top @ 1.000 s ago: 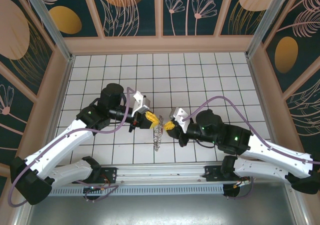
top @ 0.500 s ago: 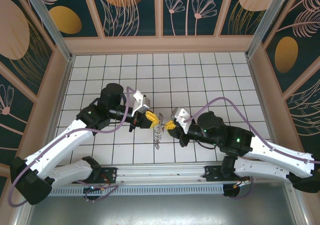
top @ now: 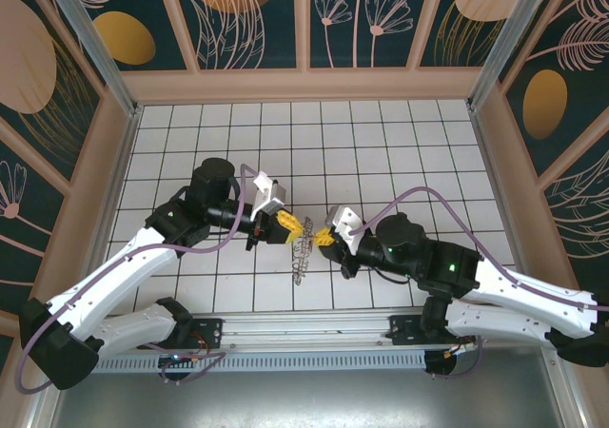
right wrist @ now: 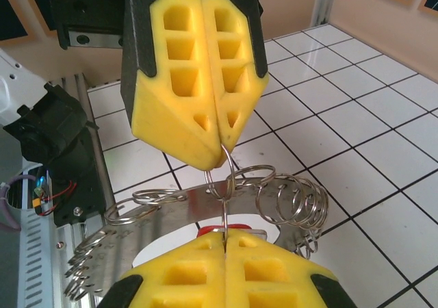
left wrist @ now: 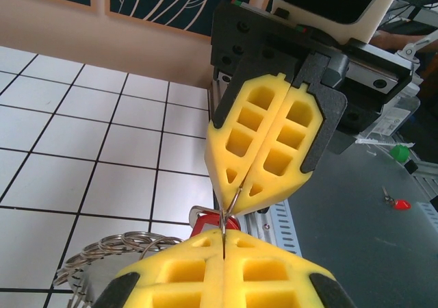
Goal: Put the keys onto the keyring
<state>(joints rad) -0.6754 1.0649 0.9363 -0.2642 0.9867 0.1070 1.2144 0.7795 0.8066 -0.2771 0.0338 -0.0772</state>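
Observation:
My left gripper (top: 296, 226) and right gripper (top: 324, 239) meet tip to tip above the tiled floor, both shut. Between them they pinch one thin split ring of the keyring (top: 301, 259), a flat grey metal ring fringed with wire loops that hangs below the tips. In the right wrist view my right gripper (right wrist: 225, 233) grips the wire, the left gripper (right wrist: 216, 159) holds its loop above, and the keyring (right wrist: 171, 215) curves behind. The red keys (right wrist: 239, 226) lie just past my fingertips. In the left wrist view the left gripper (left wrist: 224, 234) faces the right gripper (left wrist: 236, 189), keys (left wrist: 204, 226) between. Whether the keys hang on the ring is hidden.
An aluminium rail (top: 304, 325) runs along the near edge by the arm bases. Patterned walls (top: 304, 81) close in the tiled floor on three sides. Open tiles stretch behind both grippers. A small red object (left wrist: 398, 202) lies on the grey surface beyond the rail.
The right arm has shifted slightly away from the left gripper. The hanging keyring swung a little beneath them. Both grippers stayed shut.

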